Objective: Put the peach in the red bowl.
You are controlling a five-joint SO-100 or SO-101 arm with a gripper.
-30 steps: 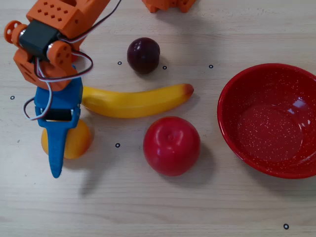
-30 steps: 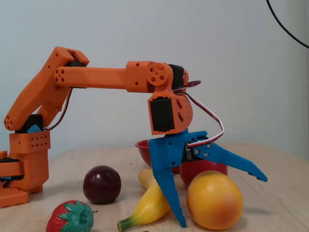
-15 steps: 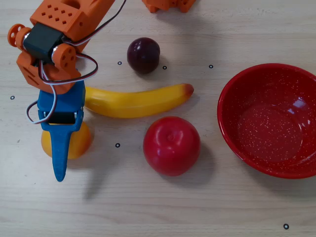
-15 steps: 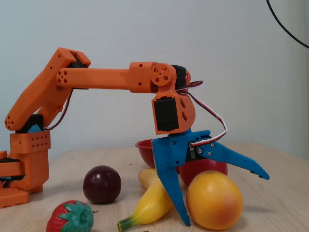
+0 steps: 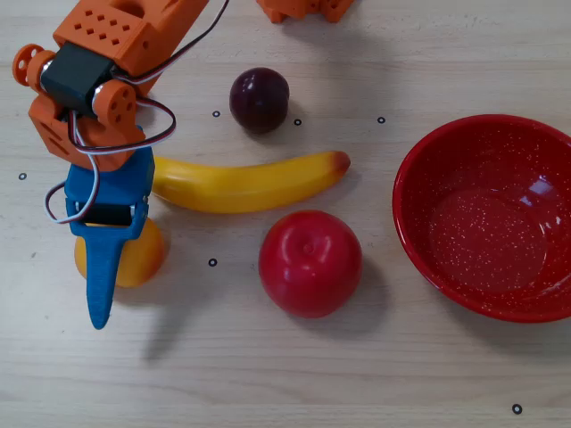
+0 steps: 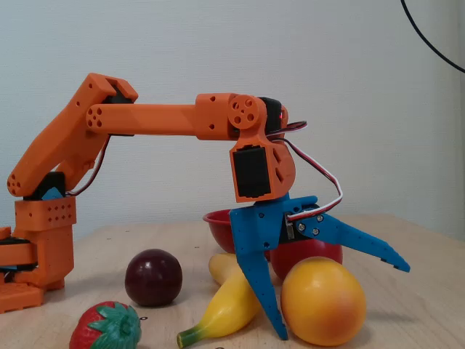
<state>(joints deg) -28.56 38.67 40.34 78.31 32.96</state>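
Two blue jaws [image 6: 341, 302] gape over the peach [image 6: 323, 301] near the counter's left edge; probably lower further before clenching.

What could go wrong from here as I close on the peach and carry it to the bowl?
The gripper is open and straddles the peach. The fruit is round and smooth, so it may squirt out as the fingers close. In the overhead view the banana lies right beside the peach and could get pinched or nudged. The apple sits on the way to the bowl, so a low carry may knock it.
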